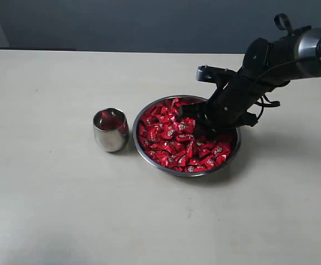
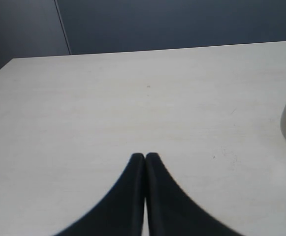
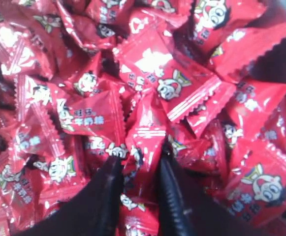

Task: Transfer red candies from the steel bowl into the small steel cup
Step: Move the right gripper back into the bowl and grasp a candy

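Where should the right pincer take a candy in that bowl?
Across the puffed middle of the raised candy, from above, as the right pincer has it. It stands tented above the pile, flat faces toward the fingers; the crimped ends are thin.

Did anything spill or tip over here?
Nothing stands out. The red candies all sit inside the bowl, the cup stands upright beside it, and no candy lies on the table.

Red candies [image 1: 166, 141] carry white cartoon faces; the steel bowl [image 1: 189, 173] and small steel cup [image 1: 110, 137] are silver; the table [image 1: 50, 210] is cream.
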Action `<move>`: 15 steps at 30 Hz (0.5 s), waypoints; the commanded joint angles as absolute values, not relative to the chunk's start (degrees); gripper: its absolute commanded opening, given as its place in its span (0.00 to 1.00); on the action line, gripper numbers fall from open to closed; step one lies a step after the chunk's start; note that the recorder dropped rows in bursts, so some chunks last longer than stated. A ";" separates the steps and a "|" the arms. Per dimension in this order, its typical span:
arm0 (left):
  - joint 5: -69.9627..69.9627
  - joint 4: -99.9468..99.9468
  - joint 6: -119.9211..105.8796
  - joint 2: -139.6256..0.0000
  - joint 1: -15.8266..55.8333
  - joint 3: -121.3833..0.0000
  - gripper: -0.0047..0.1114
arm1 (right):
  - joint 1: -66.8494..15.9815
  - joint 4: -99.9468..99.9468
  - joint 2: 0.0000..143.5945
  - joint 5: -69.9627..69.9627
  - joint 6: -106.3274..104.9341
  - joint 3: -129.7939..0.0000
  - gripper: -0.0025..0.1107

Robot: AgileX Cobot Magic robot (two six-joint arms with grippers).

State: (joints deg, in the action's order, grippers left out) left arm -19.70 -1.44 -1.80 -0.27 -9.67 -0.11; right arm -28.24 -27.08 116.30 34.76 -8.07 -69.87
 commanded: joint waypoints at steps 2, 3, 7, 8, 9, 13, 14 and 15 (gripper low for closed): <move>-19.14 -1.55 -1.68 0.00 -9.77 0.00 0.04 | -27.98 -24.82 116.52 34.00 -8.57 -69.95 0.11; -19.14 -1.55 -1.68 0.00 -9.77 0.00 0.04 | -27.98 -24.45 116.52 34.00 -8.57 -69.95 0.09; -19.14 -1.55 -1.68 0.00 -9.77 0.00 0.04 | -27.98 -23.67 116.52 34.00 -9.12 -69.95 0.01; -19.14 -1.55 -1.68 0.00 -9.77 0.00 0.04 | -27.98 -23.67 116.52 34.00 -9.50 -69.95 0.01; -19.14 -1.55 -1.68 0.00 -9.77 0.00 0.04 | -27.98 -23.35 116.52 33.82 -9.50 -69.95 0.01; -19.14 -1.55 -1.68 0.00 -9.77 0.00 0.04 | -27.98 -22.78 116.40 33.60 -9.50 -69.95 0.01; -19.14 -1.55 -1.68 0.00 -9.77 0.00 0.04 | -27.98 -22.78 116.21 33.60 -9.50 -69.99 0.01; -19.14 -1.55 -1.68 0.00 -9.77 0.00 0.04 | -27.98 -22.78 115.92 33.60 -9.50 -69.99 0.01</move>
